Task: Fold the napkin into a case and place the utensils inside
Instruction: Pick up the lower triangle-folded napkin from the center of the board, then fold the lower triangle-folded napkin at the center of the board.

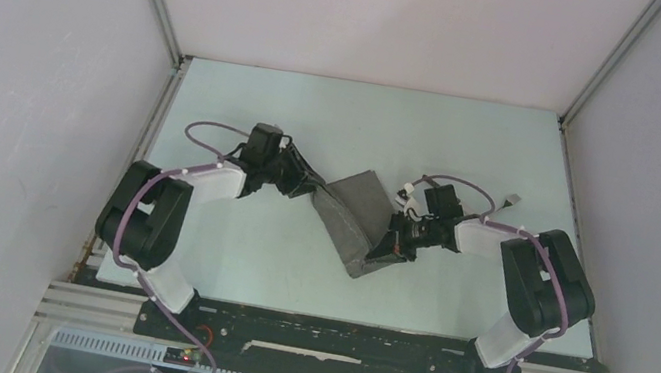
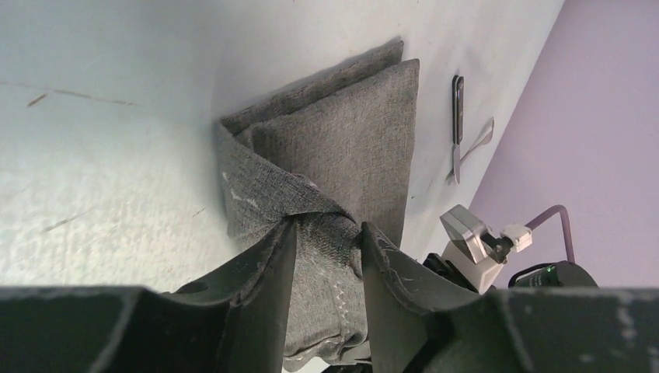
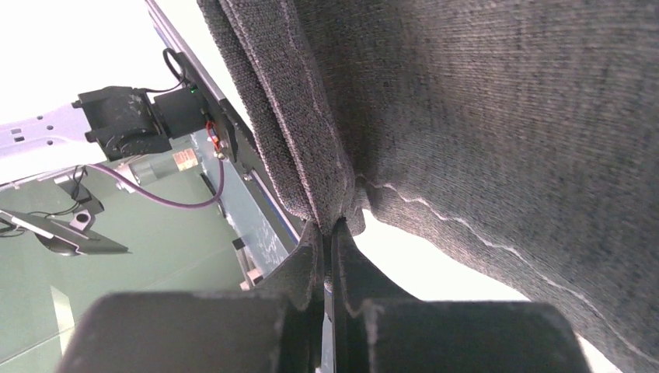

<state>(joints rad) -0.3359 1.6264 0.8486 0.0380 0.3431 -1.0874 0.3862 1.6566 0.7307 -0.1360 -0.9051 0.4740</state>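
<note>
The grey napkin [image 1: 353, 219] lies folded in a slanted strip at the table's middle. My left gripper [image 1: 311, 186] is at its upper left end; in the left wrist view the gripper [image 2: 326, 229] is shut on a bunched fold of the napkin [image 2: 342, 148]. My right gripper [image 1: 389, 249] is at the strip's lower right end; in the right wrist view the gripper [image 3: 328, 229] is pinched shut on a layered edge of the napkin [image 3: 482, 116], which is lifted. The dark-handled knife [image 2: 458, 101] and the fork [image 2: 475, 144] lie side by side beyond the napkin, near the wall.
The utensils show as a small grey mark [image 1: 510, 200] at the right of the table, behind my right arm. White walls enclose the pale table [image 1: 318, 114] at the back and sides. A black rail [image 1: 330, 344] runs along the near edge.
</note>
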